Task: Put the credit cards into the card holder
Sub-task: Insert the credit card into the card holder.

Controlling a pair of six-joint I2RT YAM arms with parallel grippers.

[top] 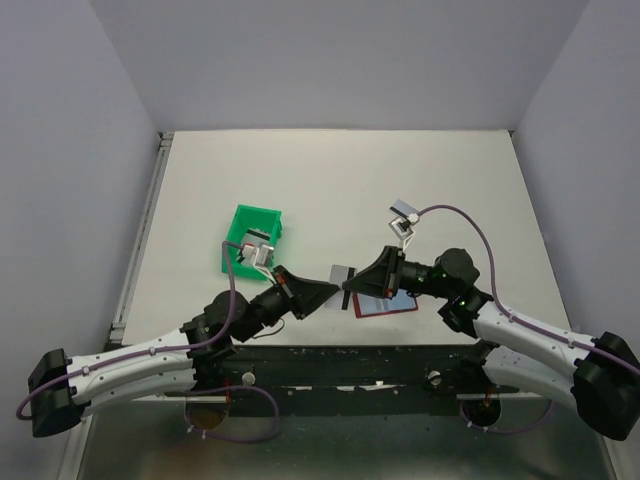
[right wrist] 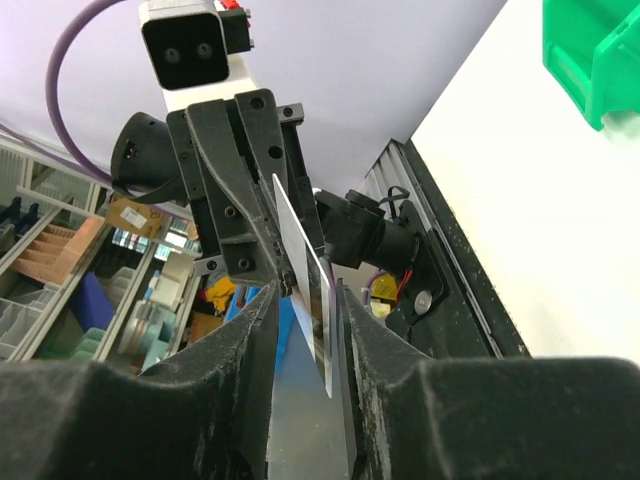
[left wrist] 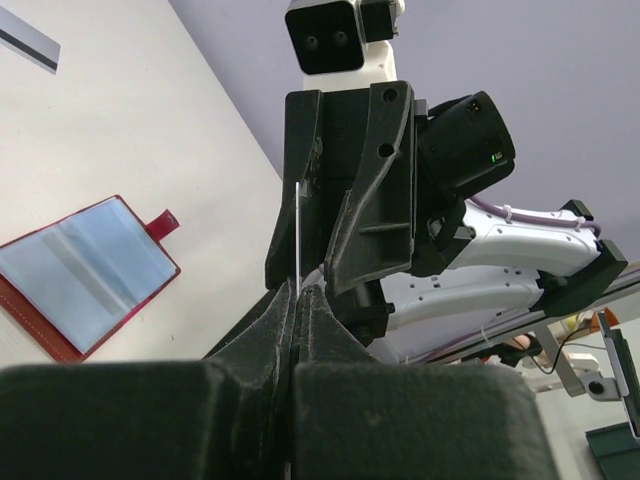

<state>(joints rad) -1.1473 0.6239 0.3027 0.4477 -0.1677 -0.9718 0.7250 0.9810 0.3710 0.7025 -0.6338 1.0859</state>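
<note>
One silvery credit card (top: 342, 271) hangs in the air between the two grippers, near the table's front middle. My left gripper (top: 336, 291) is shut on the card's left edge. In the left wrist view the card (left wrist: 298, 225) shows edge-on, rising from the left gripper (left wrist: 301, 292). My right gripper (right wrist: 307, 292) faces it with jaws open. The card (right wrist: 300, 250) stands between its fingers with a gap on each side. The card holder (top: 388, 306) lies open on the table, dark red outside and light blue inside (left wrist: 85, 272), partly hidden under the right gripper (top: 352, 284).
A green plastic tray (top: 250, 238) stands on the table left of centre, behind the left arm, and its corner shows in the right wrist view (right wrist: 598, 60). The table's front edge and a black rail (top: 330, 360) run nearer to me than the grippers.
</note>
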